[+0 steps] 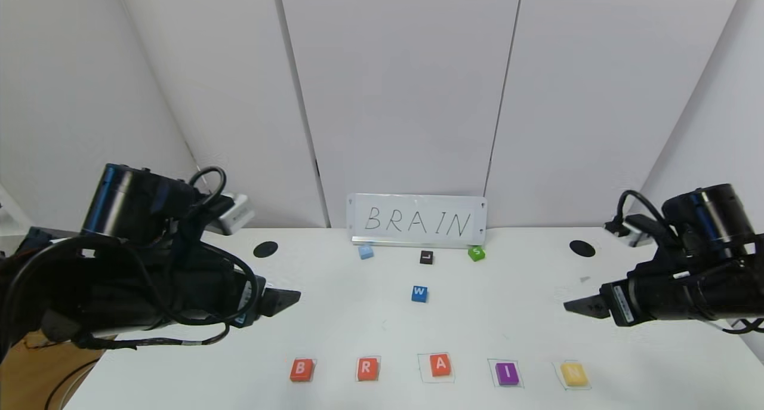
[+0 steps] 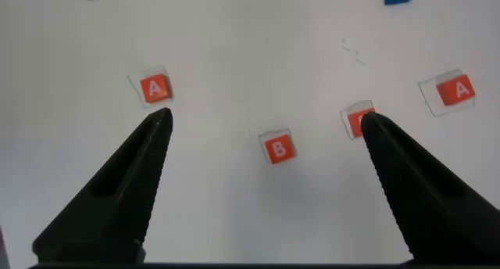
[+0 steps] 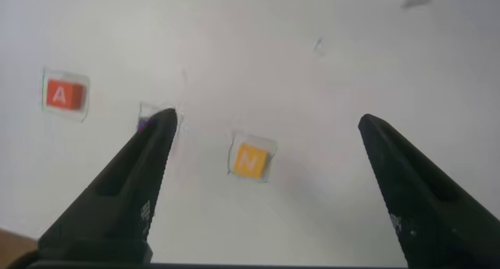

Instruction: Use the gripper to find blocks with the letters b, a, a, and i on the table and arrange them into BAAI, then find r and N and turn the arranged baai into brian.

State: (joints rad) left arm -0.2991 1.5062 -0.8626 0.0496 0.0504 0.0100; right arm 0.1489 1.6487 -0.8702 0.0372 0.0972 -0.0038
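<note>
- Yellow N (image 1: 573,374) lies flat at the right end of the B-R-A-I-N row, on the tabletop (image 1: 334,314) near its front edge.
- Right hand (image 1: 574,306), the nearer one, hangs released above it, grasping nothing.
- Left hand (image 1: 286,299) hovers released above B (image 1: 301,369).

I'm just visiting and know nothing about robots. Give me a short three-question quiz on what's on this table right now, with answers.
1. True or false: the front row of blocks spells the same word as the sign at the back of the table.
2. Which colour is the W block? A) green B) blue C) yellow
3. Fill in: the right gripper is ____ and holds nothing.

Key
1. True: the row reads B, R, A, I, N, matching BRAIN.
2. B.
3. Open; it hangs above the table near the N block, while the left gripper, also open, hangs over the left side.
</note>
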